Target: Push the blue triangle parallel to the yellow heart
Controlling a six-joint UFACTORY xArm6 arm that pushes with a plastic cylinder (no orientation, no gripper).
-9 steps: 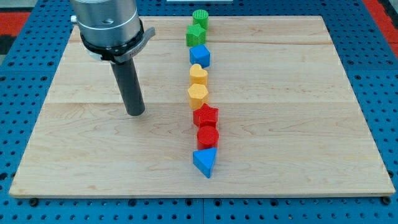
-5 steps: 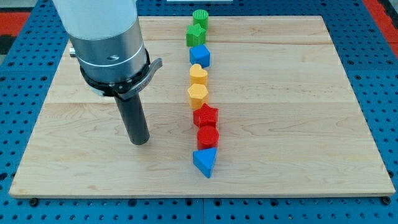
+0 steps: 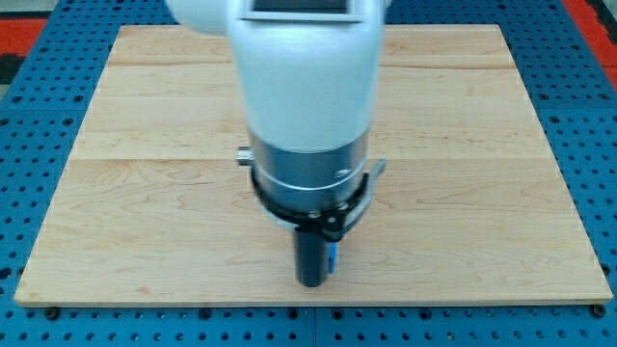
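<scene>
My tip [image 3: 310,283] stands near the board's bottom edge, at the middle of the view. A sliver of the blue triangle [image 3: 332,257] shows just to the right of the rod, touching or nearly touching it. The arm's white and grey body covers the middle of the board. It hides the yellow heart and the rest of the line of blocks.
The wooden board [image 3: 482,173] lies on a blue pegboard [image 3: 598,116]. The board's bottom edge [image 3: 434,301] runs close below my tip.
The arm has swung from the board's left to the middle bottom. It now covers the line of blocks that showed before. The tip now stands at the blue triangle's left side.
</scene>
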